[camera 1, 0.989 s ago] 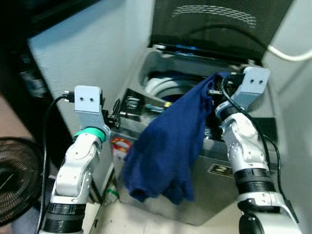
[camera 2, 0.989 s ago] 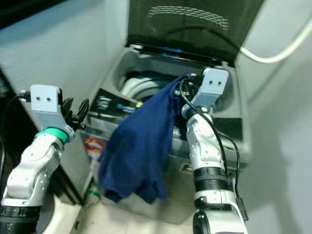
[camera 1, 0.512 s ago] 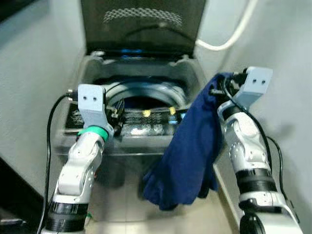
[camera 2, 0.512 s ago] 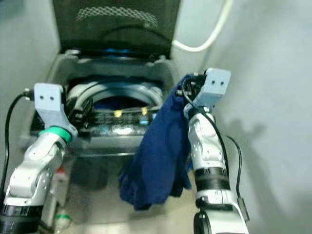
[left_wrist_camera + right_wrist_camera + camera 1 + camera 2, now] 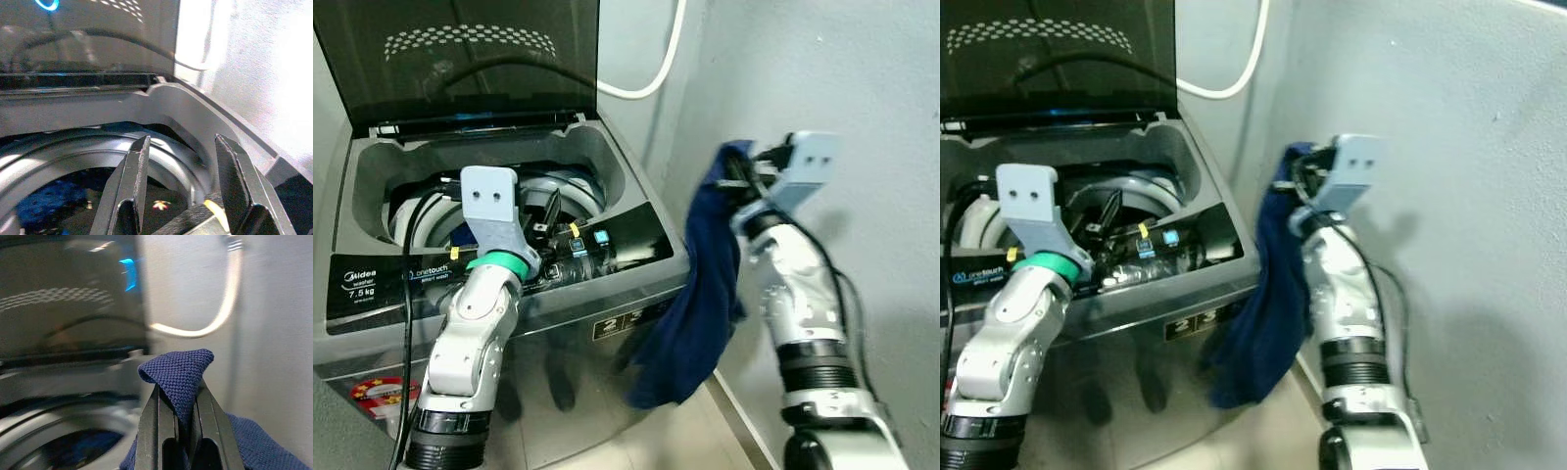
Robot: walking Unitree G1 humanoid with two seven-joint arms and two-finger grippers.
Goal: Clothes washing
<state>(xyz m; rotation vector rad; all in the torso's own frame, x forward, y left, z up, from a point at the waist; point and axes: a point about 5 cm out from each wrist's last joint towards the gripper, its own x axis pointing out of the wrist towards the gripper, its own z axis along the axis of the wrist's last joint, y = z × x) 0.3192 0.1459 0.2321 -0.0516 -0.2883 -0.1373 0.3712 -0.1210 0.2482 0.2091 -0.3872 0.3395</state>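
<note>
**Cloth held beside the washer, not over the drum**

Risks first, biggest down:

- Your washer (image 5: 509, 294) has its lid (image 5: 470, 59) up and the drum (image 5: 73, 152) open, but the blue cloth (image 5: 705, 284) hangs off the machine's right side, between the cabinet and the wall (image 5: 862, 78). Let go here and I judge it lands on the floor, not in the drum.
- The cloth is long and hangs low. Swinging it across, you could snag the tail on the control panel (image 5: 499, 269) or leave it draped over the rim.
- The right gripper (image 5: 180, 423) has both fingers closed tight on only a small fold at the cloth's top. That thin pinch could slip if you jerk the arm.
- The left gripper (image 5: 181, 181) sits at the drum's front edge, fingers parted, holding nothing. It may block your path into the opening.
- The hose (image 5: 656, 69) runs on the wall behind; keep the right arm clear of it.

Counts:
- 1 washer, 1 lid, 1 drum
- 1 hose
- 1 blue cloth in hand; 1 more patch of blue fabric (image 5: 41, 205) shows inside the drum
- 2 grippers, 1 loaded, 1 free
</note>
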